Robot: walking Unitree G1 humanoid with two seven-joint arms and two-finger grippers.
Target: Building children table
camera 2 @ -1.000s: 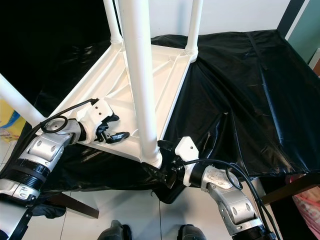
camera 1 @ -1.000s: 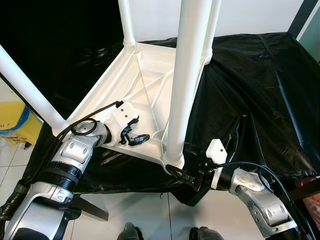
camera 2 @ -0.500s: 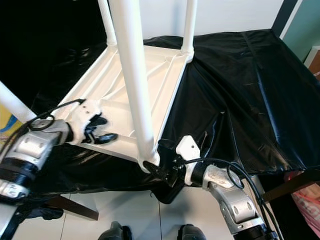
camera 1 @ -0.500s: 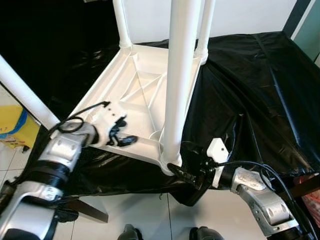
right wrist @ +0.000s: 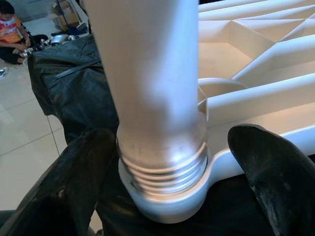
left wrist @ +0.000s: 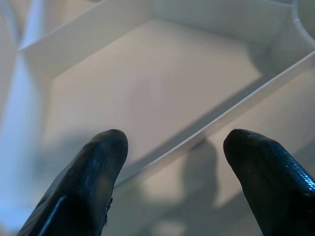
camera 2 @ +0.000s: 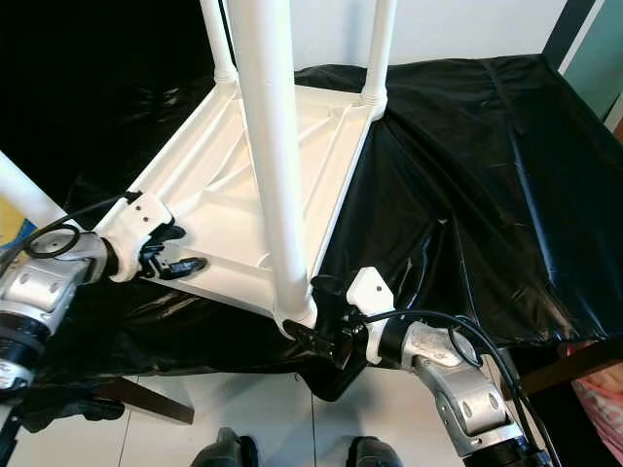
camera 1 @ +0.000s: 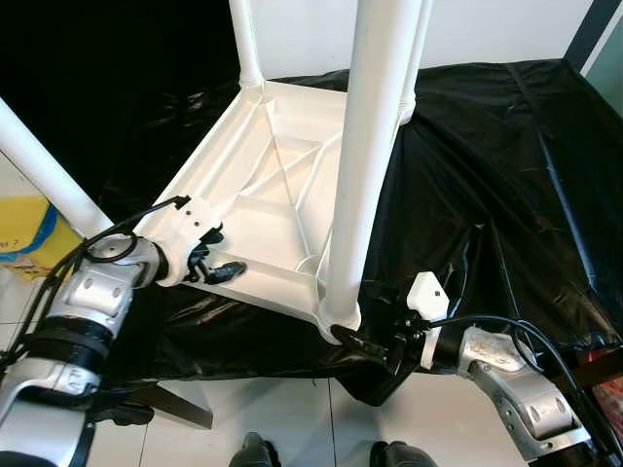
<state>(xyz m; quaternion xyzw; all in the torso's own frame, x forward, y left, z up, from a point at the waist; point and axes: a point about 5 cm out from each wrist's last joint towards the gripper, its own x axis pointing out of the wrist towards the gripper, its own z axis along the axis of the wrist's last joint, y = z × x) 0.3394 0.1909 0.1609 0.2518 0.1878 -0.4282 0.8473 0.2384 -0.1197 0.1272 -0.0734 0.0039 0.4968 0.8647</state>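
White plastic fills the centre of the left eye view: a small children's table [camera 1: 282, 195] lies upside down on a surface draped in glossy black plastic sheeting [camera 1: 506, 175], its ribbed underside facing up and its round white legs pointing toward the top of the frame. The nearest white tubular leg [camera 1: 365, 165] runs from the top centre down to its corner socket at the lower middle, where threads show just above the socket in the right wrist view.

The right gripper [camera 1: 365, 342], at the lower centre-right, has its two black fingers [right wrist: 74, 182] spread apart on either side of that leg's base, close to it but not clamped on it. The left gripper [camera 1: 216, 269], at the left middle of the frame, rests over the near edge of the tabletop's underside with its fingers [left wrist: 88, 177] parted, holding nothing; a raised rib runs between them in the left wrist view.

A yellow and blue object [camera 1: 24, 229] sits at the left edge, on the white tiled floor [camera 1: 263, 409].
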